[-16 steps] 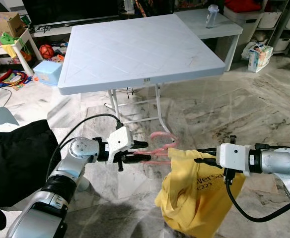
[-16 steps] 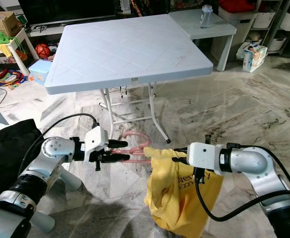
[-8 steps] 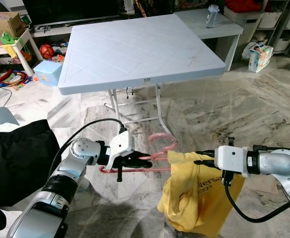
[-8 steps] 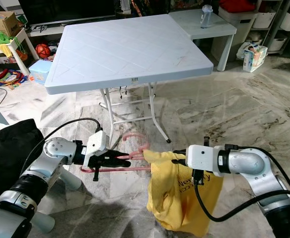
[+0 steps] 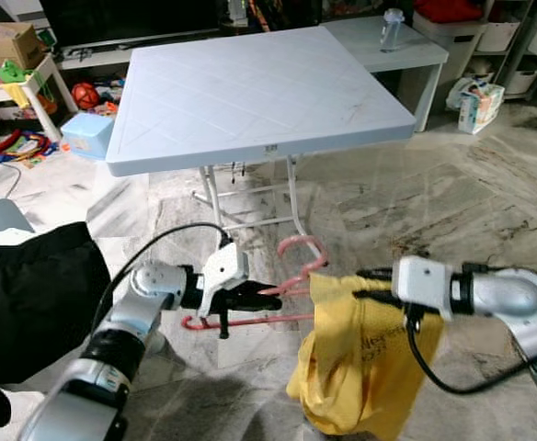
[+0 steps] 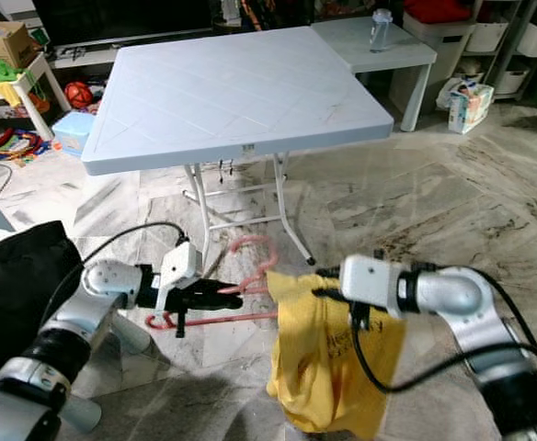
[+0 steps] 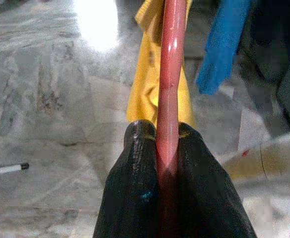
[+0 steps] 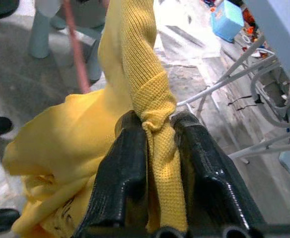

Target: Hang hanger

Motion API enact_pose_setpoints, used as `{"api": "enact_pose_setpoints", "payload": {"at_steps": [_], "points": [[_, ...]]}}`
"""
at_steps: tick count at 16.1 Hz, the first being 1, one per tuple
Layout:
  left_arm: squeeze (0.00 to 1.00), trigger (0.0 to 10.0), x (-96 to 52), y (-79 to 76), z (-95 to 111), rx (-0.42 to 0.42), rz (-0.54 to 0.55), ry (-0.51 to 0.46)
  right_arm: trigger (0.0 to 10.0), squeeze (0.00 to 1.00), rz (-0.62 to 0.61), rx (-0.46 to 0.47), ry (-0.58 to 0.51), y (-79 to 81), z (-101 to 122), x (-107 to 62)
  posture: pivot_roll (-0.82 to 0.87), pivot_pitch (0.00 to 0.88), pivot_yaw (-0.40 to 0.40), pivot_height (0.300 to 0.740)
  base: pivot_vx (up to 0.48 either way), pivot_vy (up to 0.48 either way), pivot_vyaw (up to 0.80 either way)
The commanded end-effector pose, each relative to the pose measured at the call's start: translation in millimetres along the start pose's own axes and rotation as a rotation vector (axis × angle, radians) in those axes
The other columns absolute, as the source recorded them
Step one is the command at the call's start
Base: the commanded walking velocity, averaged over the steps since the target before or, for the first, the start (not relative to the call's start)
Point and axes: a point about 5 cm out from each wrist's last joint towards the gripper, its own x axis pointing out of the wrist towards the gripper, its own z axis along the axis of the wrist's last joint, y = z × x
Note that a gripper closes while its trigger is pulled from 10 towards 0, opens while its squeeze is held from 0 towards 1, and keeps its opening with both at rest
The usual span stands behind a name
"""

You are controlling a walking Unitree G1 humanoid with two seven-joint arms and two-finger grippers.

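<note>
Right, I've got the hanger in one gripper and the shirt in the other, held low in front of the white folding table point(image 5: 250, 92).

My left gripper point(image 5: 255, 294) is clamped on the pink hanger point(image 5: 287, 280), its hook at 12 o'clock; my right gripper point(image 6: 328, 283) pinches the collar of the yellow shirt point(image 5: 356, 354) at the hanger's 3 o'clock end. I'd keep the bar level and feed its free arm into the neck opening before hanging it. Dark print on the shirt is too creased to read.
</note>
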Motion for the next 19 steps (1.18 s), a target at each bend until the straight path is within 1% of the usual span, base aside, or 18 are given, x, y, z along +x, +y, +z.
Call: {"api": "enact_pose_setpoints", "payload": {"at_steps": [1,2,3,5,7,8,10,12,13,16,18,19], "points": [[0.00,0.0,-6.7,7.1,5.7,-0.019,0.078,-0.063,10.0,1.00,0.000,0.007,-0.013,-1.4,2.1,1.6,-0.12,0.039,0.024,0.740,0.000,0.000,0.00],[0.00,0.0,-6.4,6.7,4.8,-0.043,0.102,-0.087,10.0,1.00,-0.003,-0.013,-0.007,-1.1,2.7,5.9,-0.12,0.038,0.019,0.740,0.000,0.000,0.00],[0.00,0.0,-6.7,4.7,2.1,-0.062,0.151,-0.120,10.0,1.00,-0.011,-0.044,-0.003,-0.7,5.2,13.9,-0.12,0.039,0.017,0.740,0.000,0.000,0.00],[0.00,0.0,-7.9,2.4,-1.5,-0.110,0.224,-0.169,10.0,1.00,-0.044,-0.101,0.042,-5.3,2.8,23.1,-0.11,0.039,0.008,0.740,0.000,0.000,0.00],[0.00,0.0,-8.9,-1.5,-5.5,-0.131,0.264,-0.187,10.0,1.00,-0.137,-0.115,0.050,-13.3,4.8,34.2,-0.11,0.039,0.002,0.740,0.000,0.000,0.00],[0.00,0.0,-9.5,-3.3,-7.9,-0.148,0.283,-0.195,10.0,1.00,-0.170,-0.114,0.044,-14.8,7.1,40.6,-0.10,0.038,0.001,0.740,0.000,0.000,0.00],[0.00,0.0,-9.7,-5.6,-9.3,-0.158,0.296,-0.199,10.0,1.00,-0.203,-0.124,0.035,-17.8,8.7,45.6,-0.09,0.038,0.003,0.740,0.000,0.000,0.00],[0.00,0.0,-8.6,-6.0,-8.4,-0.173,0.332,-0.210,10.0,1.00,-0.275,-0.127,0.028,-25.6,10.6,51.4,-0.09,0.035,0.006,0.740,0.000,0.000,0.00],[0.00,0.0,-8.6,-4.3,-7.7,-0.183,0.354,-0.219,10.0,1.00,-0.297,-0.128,0.027,-27.2,11.4,52.2,-0.09,0.033,0.007,0.740,0.000,0.000,0.00],[0.00,0.0,-10.4,2.6,-5.3,-0.257,0.430,-0.269,10.0,1.00,-0.373,-0.104,0.014,-29.0,11.1,52.2,-0.10,0.033,0.011,0.740,0.000,0.000,0.00],[0.00,0.0,-11.7,2.4,-5.9,-0.260,0.436,-0.267,10.0,1.00,-0.395,-0.080,0.018,-25.7,6.8,49.8,-0.10,0.033,0.011,0.740,0.000,0.000,0.00],[0.00,0.0,-11.7,2.4,-5.5,-0.263,0.436,-0.269,10.0,1.00,-0.404,-0.050,0.017,-23.6,4.2,48.2,-0.10,0.034,0.011,0.740,0.000,0.000,0.00]]}}
